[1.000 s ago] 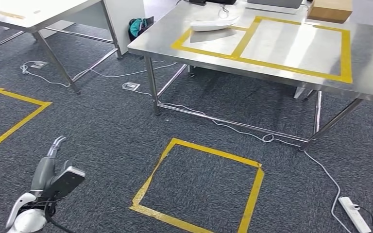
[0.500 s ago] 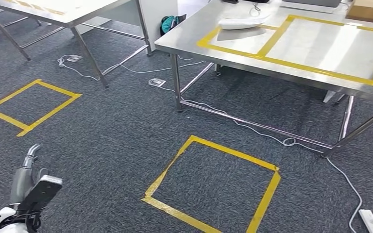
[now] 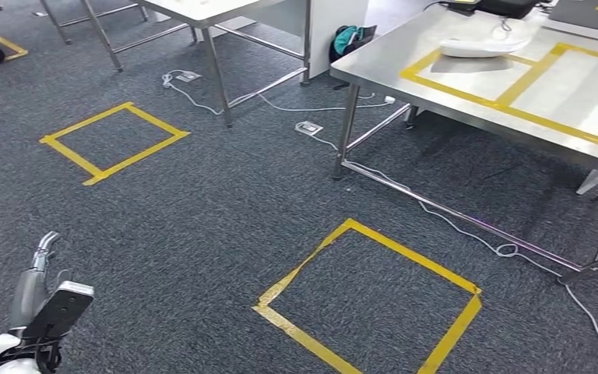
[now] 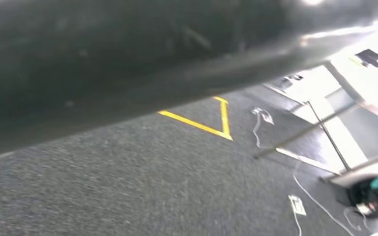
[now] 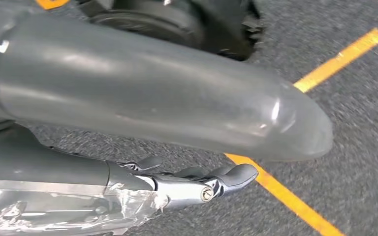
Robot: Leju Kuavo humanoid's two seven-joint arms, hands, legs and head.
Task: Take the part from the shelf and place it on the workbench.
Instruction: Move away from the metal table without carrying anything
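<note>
My left hand [image 3: 40, 261] hangs by my side, holding nothing; my right hand [image 5: 202, 184] hangs empty, fingers loosely out. A white part [image 3: 483, 47] lies on the steel surface [image 3: 467, 97]. No shelf is visible, so I should find it before raising either arm.

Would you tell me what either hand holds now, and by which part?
Nothing: the left hand hangs over the carpet, and the right hand has nothing between its fingers.
</note>
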